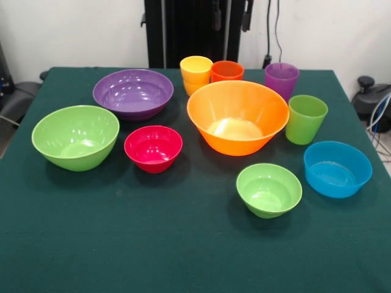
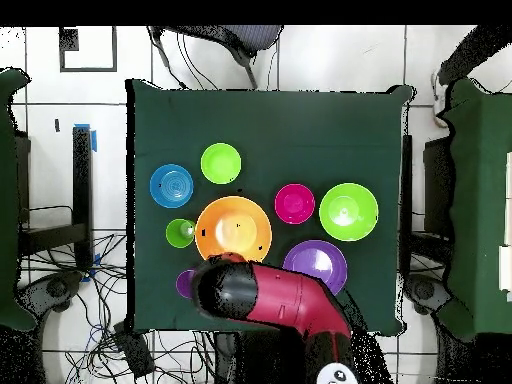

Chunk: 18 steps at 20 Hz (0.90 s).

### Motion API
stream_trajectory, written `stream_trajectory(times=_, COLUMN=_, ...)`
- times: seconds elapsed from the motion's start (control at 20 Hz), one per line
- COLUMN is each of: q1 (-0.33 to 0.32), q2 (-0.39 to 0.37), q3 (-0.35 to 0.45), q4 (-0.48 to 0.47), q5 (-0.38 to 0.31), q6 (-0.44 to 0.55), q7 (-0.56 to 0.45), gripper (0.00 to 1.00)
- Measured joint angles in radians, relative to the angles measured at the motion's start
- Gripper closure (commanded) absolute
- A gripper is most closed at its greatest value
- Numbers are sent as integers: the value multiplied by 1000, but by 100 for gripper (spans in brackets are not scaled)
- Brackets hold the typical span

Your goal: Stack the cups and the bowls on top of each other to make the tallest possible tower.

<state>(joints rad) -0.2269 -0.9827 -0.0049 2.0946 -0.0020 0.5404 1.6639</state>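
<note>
1. While the red arm [image 2: 285, 300] crosses the overhead frame's bottom, its gripper is hidden; whether it is open cannot be told.
2. Orange bowl [image 1: 237, 116] sits mid-frame, purple bowl [image 1: 133, 93] upper left, blue bowl [image 1: 337, 168] right.

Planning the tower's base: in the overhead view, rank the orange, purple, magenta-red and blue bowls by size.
1. orange bowl
2. purple bowl, partly hidden by the arm, so less sure
3. blue bowl and magenta-red bowl look alike
</note>
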Motion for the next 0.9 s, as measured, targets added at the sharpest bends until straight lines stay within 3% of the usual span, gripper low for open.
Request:
stream_trajectory(times=0.4, q1=-61, q2=40, q3=34, q4=-34, q5=-59, q6=0, q7=0, gripper=0)
stream_trajectory(times=0.9, q1=-240, q2=63, q3=146, q4=-53, q5=-177, q6=0, q7=0, gripper=0)
